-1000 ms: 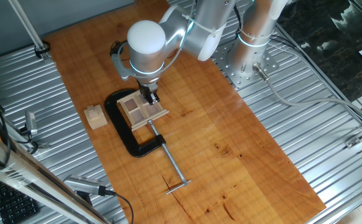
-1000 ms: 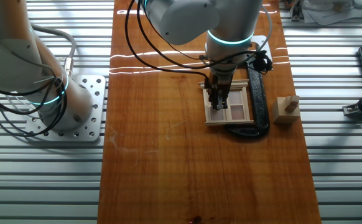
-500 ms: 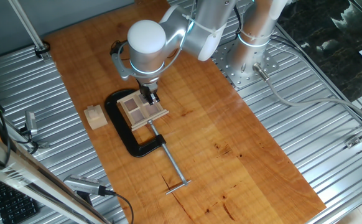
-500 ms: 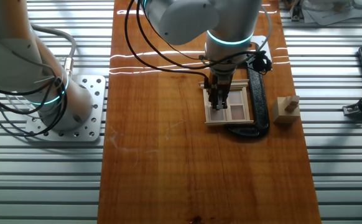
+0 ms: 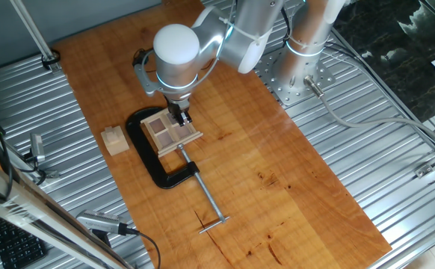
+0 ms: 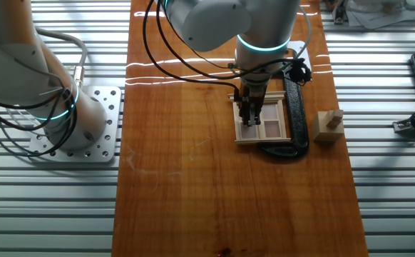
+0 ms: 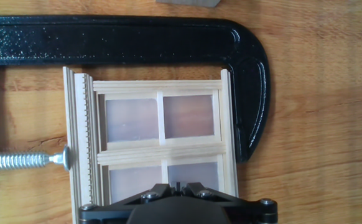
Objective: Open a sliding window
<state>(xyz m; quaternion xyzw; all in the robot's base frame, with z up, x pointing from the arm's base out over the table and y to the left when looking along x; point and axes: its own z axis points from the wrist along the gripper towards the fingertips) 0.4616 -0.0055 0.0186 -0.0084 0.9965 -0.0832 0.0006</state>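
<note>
Gripper [image 6: 249, 120] fingertips sit down on the sliding window [image 7: 159, 147] directly beneath it; whether they pinch anything cannot be told (the hand view hides them). Around the window's frame sits a black C-clamp [image 7: 168, 38].

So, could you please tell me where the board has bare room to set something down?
The widest bare stretch is the wooden board on the far side of the clamp's screw handle from the sliding window. Around the window it is crowded: C-clamp, wooden cube and end effector.
</note>
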